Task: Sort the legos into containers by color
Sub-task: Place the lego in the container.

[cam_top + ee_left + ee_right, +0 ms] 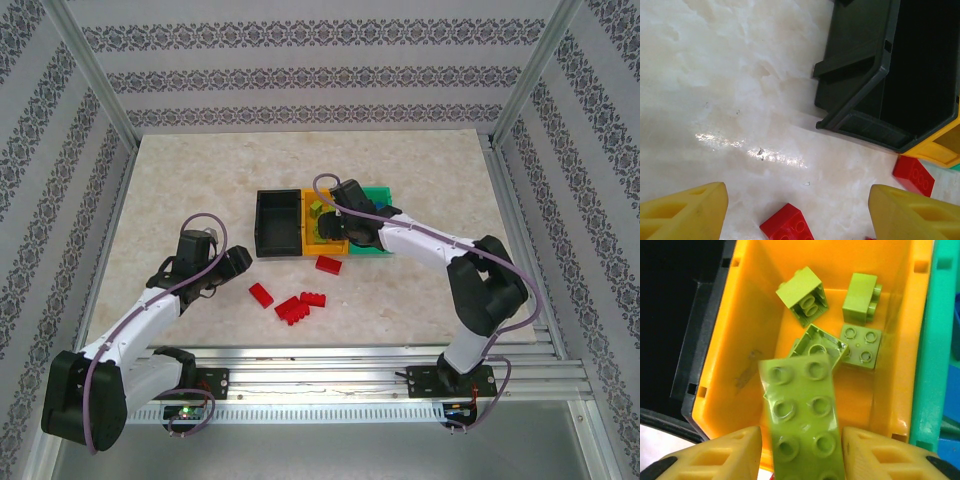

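Patterned walls (300, 75) ringed the pale stone table (180, 170). The left gripper (797, 195) was open. I couldn't tell whether the right gripper (801, 440) squeezed the green lego (800, 405) between its fingers.

The legos (802, 415) are lime, red and blue (bins (278, 248) black, orange, green).

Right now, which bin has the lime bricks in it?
The orange bin, the middle one of the three, between the black bin and the green bin. Several lime bricks lie on its floor; no lime shows in the black one.
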### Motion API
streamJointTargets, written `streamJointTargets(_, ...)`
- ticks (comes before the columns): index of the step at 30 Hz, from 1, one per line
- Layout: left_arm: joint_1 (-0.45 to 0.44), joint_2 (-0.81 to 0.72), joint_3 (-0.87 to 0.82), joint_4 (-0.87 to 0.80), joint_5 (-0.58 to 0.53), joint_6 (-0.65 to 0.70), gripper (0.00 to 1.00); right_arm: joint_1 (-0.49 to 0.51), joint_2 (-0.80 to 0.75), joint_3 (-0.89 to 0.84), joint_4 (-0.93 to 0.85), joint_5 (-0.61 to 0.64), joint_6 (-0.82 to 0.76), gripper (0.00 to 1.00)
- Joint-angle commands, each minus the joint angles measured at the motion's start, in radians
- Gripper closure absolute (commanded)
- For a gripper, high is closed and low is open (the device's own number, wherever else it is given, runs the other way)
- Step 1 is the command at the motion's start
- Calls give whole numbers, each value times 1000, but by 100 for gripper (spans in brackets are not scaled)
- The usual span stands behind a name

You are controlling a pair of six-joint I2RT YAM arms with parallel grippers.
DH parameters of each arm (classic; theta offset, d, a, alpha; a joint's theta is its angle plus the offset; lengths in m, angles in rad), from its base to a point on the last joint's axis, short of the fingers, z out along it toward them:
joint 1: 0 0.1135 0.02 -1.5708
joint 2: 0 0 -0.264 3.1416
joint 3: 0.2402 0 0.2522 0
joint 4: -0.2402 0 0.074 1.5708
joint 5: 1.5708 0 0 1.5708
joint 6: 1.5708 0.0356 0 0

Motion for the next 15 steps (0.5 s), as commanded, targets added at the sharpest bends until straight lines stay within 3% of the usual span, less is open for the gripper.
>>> streamJointTargets(1, 10, -8, -17, 17, 22, -9, 25, -2, -18, -20, 16, -22, 18, 52)
streamJointTargets(15, 10, 42, 3, 10, 51, 1, 25, 82, -147, -151, -17, -91, -81, 51)
